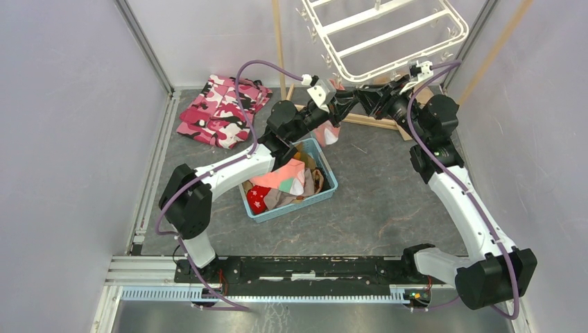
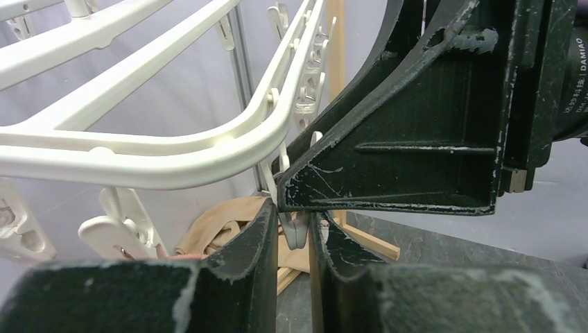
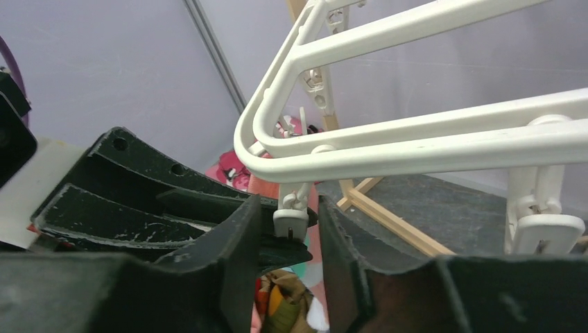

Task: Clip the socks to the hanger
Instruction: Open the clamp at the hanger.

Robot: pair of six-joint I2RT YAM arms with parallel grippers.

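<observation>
The salmon-pink sock point(image 1: 327, 133) hangs beneath the left gripper point(image 2: 294, 225), just below the hanger point(image 3: 416, 146) rim. One clip peg point(image 3: 291, 220) hangs vertically where both grippers meet. The right gripper point(image 3: 290, 211) straddles it, partly open. The left fingers are nearly closed; their hold on the sock cannot be confirmed.

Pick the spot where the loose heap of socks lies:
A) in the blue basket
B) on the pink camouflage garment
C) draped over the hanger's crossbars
A: the top view shows the socks heaped inside the blue basket on the table between the two arms.
</observation>
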